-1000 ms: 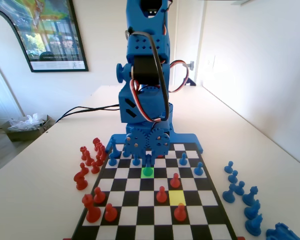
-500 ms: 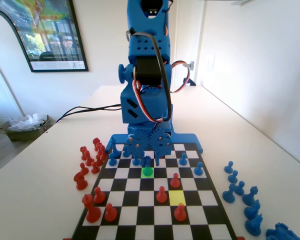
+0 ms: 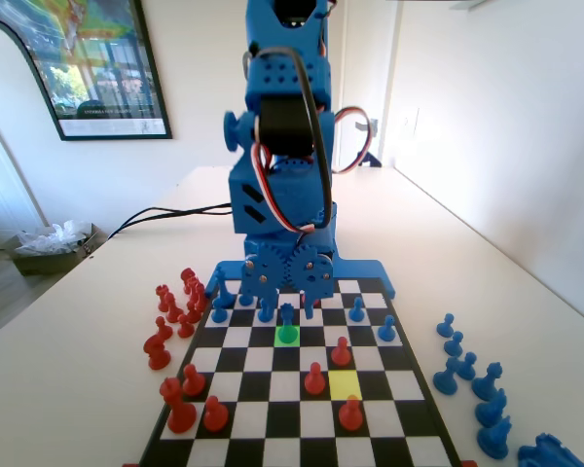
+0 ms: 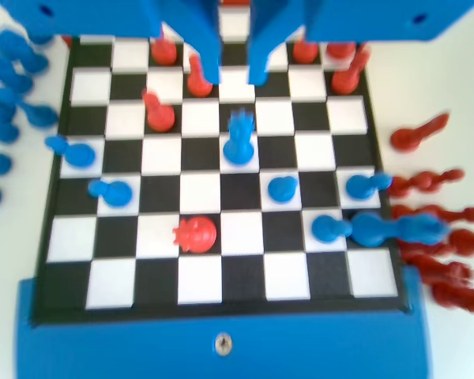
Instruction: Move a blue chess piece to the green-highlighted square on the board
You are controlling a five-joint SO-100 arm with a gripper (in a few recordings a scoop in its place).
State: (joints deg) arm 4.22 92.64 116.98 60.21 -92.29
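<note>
Light: daylight is flooding the room in the fixed view, brightest on the right-hand wall (image 3: 506,146).
Glare: the table (image 3: 88,331) is washing out to near white in both views.
Shadows: pieces are casting only faint, soft ones.
Blur: the wrist view is smearing throughout, the red pieces (image 4: 438,237) at its right edge streaking.
Distortion: the fixed view is bending at its edges.

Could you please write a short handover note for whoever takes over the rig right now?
End effector: open, empty, jaws apart above the board.
Blue chess piece: upright on the green-highlighted square, touching neither jaw; in the wrist view it stands below the jaw tips.
Done: the piece is placed and released.
Left: probably just lift the arm clear without knocking the blue pawns on nearby squares.
</note>
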